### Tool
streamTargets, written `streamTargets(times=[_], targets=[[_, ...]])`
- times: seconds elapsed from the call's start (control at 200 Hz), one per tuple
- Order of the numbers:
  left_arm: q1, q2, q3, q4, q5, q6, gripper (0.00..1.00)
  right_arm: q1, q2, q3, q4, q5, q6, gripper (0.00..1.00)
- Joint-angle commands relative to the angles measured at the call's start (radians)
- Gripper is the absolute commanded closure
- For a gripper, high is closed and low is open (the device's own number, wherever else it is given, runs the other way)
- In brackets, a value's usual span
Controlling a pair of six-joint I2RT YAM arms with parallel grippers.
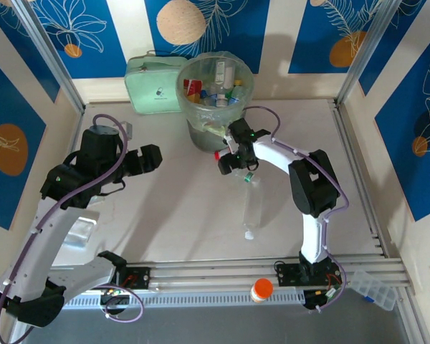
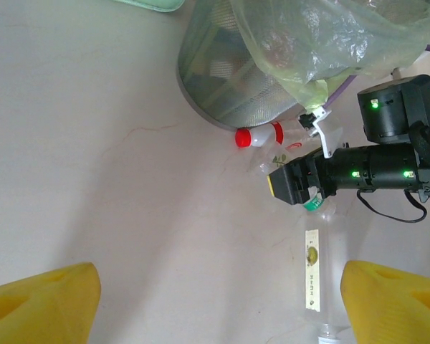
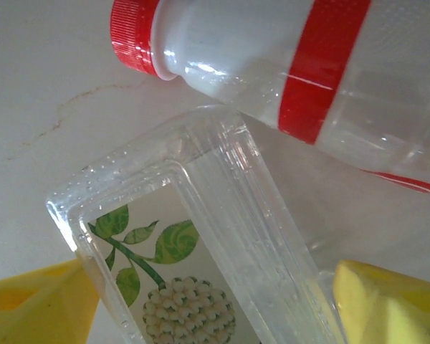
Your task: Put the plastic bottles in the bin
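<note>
Left pincer [image 2: 218, 290] gapes empty; right pincer [image 3: 211, 294] straddles ribbed clear square bottle [image 3: 226, 179], grip unclear.

Left gripper [image 2: 218, 304] hangs above the pale table [image 2: 115, 201], yellow fingertips [image 2: 43, 301] spread wide, bare surface between them. Up top, the bin [image 2: 222, 79] with its green bag liner [image 2: 322, 36]. A red-capped bottle [image 2: 261, 136] lies right against its base. Just beside it, the right gripper [image 2: 294, 188] sits low over a leaf-printed clear bottle [image 2: 266, 165]. A long clear bottle [image 2: 313, 279] points its white cap away from that gripper.
</note>
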Motion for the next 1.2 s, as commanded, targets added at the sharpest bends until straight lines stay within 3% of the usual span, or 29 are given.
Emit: streamTargets(times=[0.0, 0.19, 0.525, 0.96, 1.195], targets=[[0.006, -0.001, -0.005, -0.003, -0.009, 0.021, 0.13, 0.037, 0.024, 0.034, -0.033, 0.034, 0.017, 0.18], [0.007, -0.016, -0.023, -0.009, -0.021, 0.021, 0.12, 0.074, 0.053, 0.057, -0.058, 0.098, 0.062, 0.24], [0.007, -0.026, -0.04, -0.011, -0.022, 0.016, 0.11, 0.072, 0.075, 0.083, -0.093, 0.161, 0.096, 0.21], [0.007, -0.02, -0.042, -0.013, -0.023, 0.02, 0.11, 0.055, 0.052, 0.109, -0.073, 0.194, 0.073, 0.44], [0.007, -0.022, -0.048, -0.01, -0.025, 0.017, 0.11, 0.08, -0.008, 0.095, -0.031, 0.25, 0.036, 0.47]])
